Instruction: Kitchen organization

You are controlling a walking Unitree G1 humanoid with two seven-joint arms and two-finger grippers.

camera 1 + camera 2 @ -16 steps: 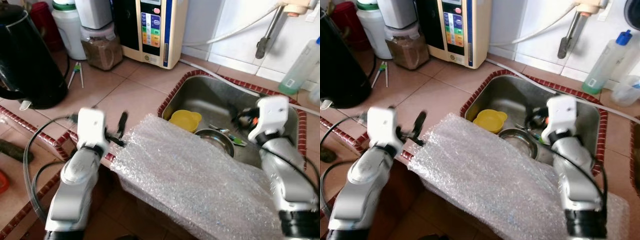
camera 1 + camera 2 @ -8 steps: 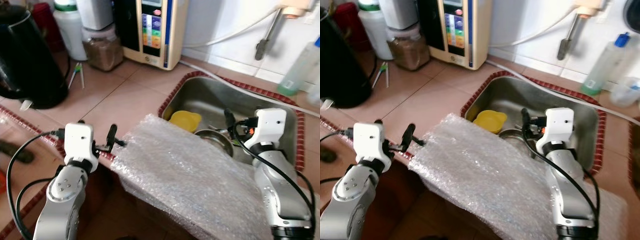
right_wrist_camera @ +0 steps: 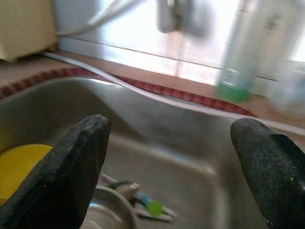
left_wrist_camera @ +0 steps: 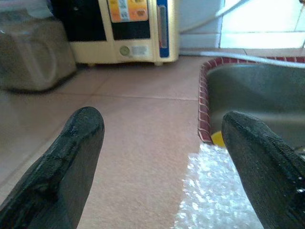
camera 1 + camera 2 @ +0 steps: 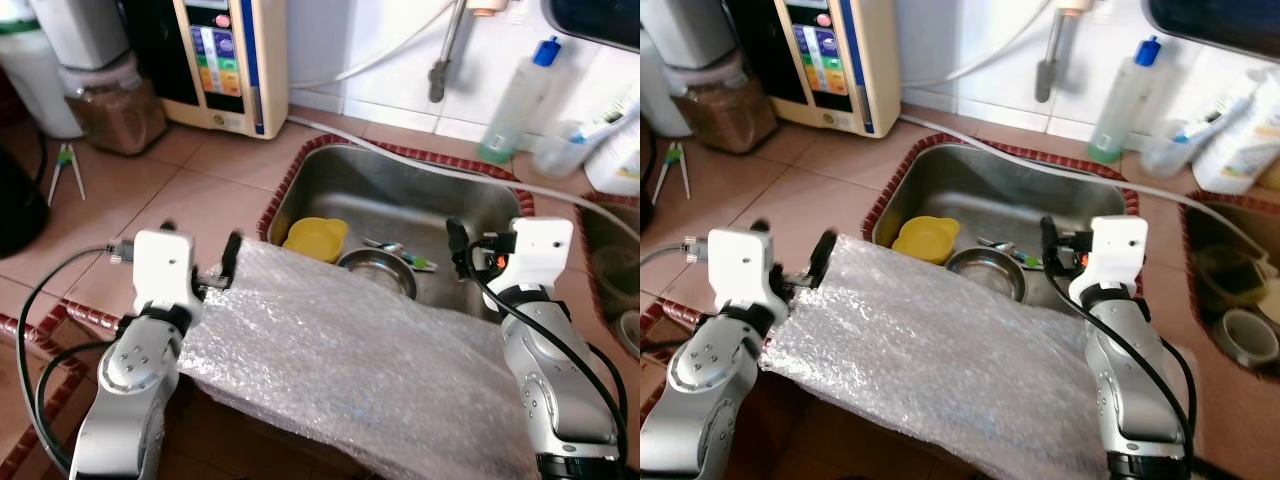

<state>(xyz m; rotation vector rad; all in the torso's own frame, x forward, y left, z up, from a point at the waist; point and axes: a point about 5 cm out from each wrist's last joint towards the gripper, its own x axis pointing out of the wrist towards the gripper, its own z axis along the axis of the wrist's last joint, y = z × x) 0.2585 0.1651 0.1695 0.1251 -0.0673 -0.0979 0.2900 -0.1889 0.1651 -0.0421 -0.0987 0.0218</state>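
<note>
A large sheet of bubble wrap [image 5: 350,360] lies over the counter's front edge and the near rim of the steel sink [image 5: 400,190]. In the sink sit a yellow bowl [image 5: 314,238], a metal bowl [image 5: 378,272] and a green-handled utensil [image 5: 400,255]. My left gripper [image 5: 215,275] hovers open at the wrap's left corner, above the tiled counter; the wrap's edge [image 4: 214,195] lies just under one finger. My right gripper [image 5: 462,262] is open over the sink's right side, pointing toward the back wall, with nothing between its fingers [image 3: 71,167].
A cream water machine [image 5: 215,55] and a jar [image 5: 115,100] stand at the back left. A faucet [image 5: 445,50] and a green-tinted bottle [image 5: 518,100] are behind the sink. Tongs [image 5: 65,165] lie on the left counter. A second basin [image 5: 610,270] is at the right.
The camera has swung to the right, so the black kettle is now only partly in view at the left edge. Both grippers stay open, in much the same places beside the wrap and over the sink.
</note>
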